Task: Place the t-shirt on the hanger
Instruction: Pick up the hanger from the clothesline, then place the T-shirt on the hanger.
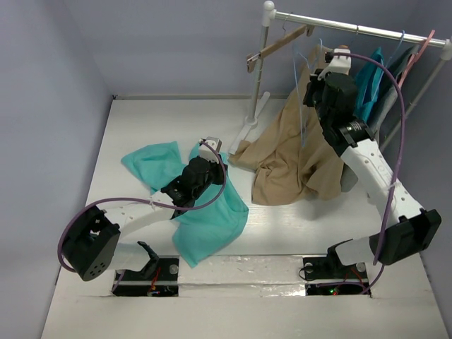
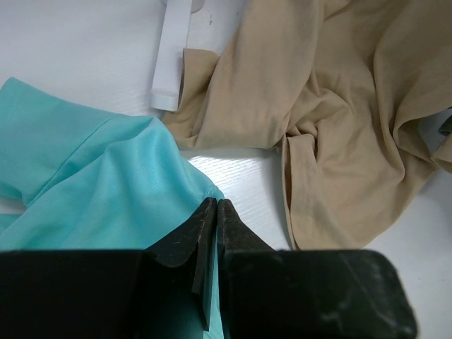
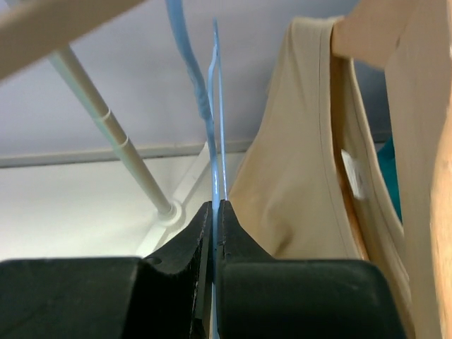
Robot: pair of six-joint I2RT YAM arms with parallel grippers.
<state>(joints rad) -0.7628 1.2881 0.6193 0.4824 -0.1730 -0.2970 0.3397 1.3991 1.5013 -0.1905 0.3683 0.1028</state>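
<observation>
Pickup stage, prob. Left gripper [image 2: 215,206] is closed, pinching an edge of the turquoise t-shirt [image 2: 99,191], which lies crumpled on the table [image 1: 141,113]. Right gripper [image 3: 215,206] is clamped on the thin blue hanger [image 3: 217,127], w/ the tan top [image 3: 304,141] beside it. Next move likely needs the hanger brought to the shirt's neck.

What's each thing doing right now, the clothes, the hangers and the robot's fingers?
t-shirt, crumpled on the table, pinched by left fingers.
blue hanger, upright, empty, pinched by right fingers.
tan top, hung on the rail, bottom heaped on the table.
wooden hanger, bare, tilted on the rail.
teal garment, hanging from the rail.
left fingers, shut.
right fingers, shut.
</observation>
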